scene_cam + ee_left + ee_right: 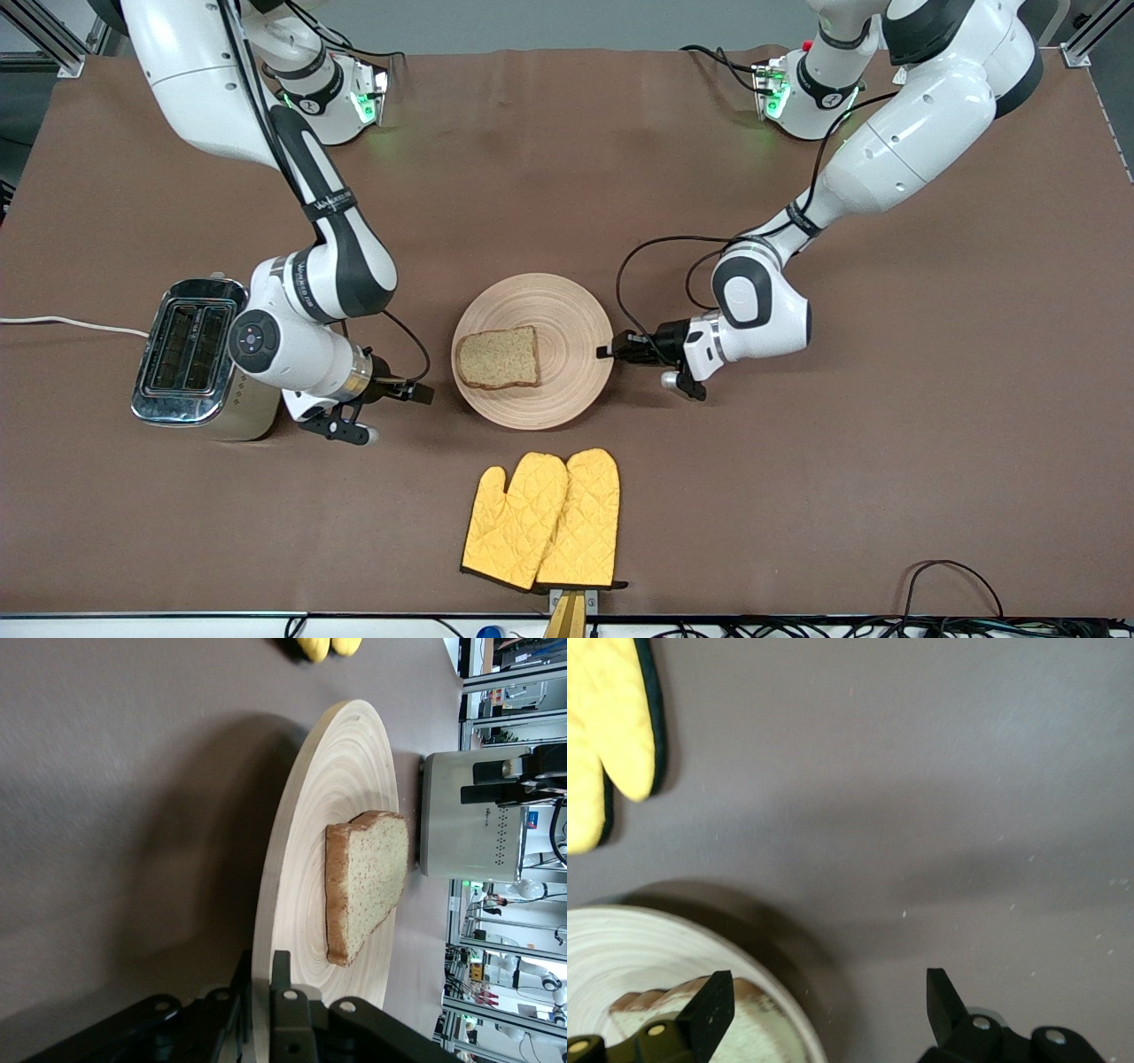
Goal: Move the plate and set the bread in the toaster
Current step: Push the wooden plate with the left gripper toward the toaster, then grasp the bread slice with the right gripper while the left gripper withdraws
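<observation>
While bread (499,357) (crust-edged) lies flat, toaster (190,359) slots face up — lengthwise.

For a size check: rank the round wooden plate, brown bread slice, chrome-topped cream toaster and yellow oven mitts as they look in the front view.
1. Round wooden plate
2. Yellow oven mitts, close to it
3. Chrome-topped cream toaster, partly hidden
4. Brown bread slice

bread (499,357) on plate (567,301)
</observation>
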Robot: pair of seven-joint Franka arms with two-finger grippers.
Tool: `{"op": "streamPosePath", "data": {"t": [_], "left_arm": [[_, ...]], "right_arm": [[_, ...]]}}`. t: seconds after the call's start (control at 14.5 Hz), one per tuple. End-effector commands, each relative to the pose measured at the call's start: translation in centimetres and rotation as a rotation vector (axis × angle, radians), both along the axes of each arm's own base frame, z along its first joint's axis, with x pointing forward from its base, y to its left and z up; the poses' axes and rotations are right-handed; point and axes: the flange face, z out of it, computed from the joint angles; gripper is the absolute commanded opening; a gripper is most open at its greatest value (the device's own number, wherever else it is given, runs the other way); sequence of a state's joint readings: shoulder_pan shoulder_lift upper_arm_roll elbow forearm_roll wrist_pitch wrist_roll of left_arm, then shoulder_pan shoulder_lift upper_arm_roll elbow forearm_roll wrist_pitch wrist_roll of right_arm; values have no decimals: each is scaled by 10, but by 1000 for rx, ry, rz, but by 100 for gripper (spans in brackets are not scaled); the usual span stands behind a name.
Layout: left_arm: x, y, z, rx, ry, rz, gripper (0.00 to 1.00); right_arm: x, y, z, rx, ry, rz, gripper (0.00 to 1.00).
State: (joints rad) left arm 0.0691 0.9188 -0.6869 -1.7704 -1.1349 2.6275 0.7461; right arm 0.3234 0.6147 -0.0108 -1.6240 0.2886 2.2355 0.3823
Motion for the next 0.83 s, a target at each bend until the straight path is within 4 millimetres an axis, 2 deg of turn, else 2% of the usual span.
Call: {"op": "streamPosePath", "data": {"t": [0.0,0.07,0.21,0.34,0.41,0.48,0.62,0.76], "left_arm": [[-10,-13,3,-36,43,21,3],[-15,-20,2,-42,57,26,4],[-21,-27,0,-56,86,48,16],[-21,-26,0,-59,93,57,47],[-17,-23,1,-59,93,65,78],[-12,-17,3,-58,93,79,99],[8,6,8,-45,98,135,100],[31,31,21,-26,79,190,100]], "right_arm": [[-18,21,-8,-21,23,25,95],[-22,23,-13,-30,34,18,95],[-37,39,-26,-47,71,-3,95],[-51,63,-28,-55,81,17,92],[-55,71,-28,-77,72,44,90],[-56,72,-29,-121,63,84,90],[-61,74,-30,-188,68,140,90],[-69,86,-31,-207,66,175,83]]}}
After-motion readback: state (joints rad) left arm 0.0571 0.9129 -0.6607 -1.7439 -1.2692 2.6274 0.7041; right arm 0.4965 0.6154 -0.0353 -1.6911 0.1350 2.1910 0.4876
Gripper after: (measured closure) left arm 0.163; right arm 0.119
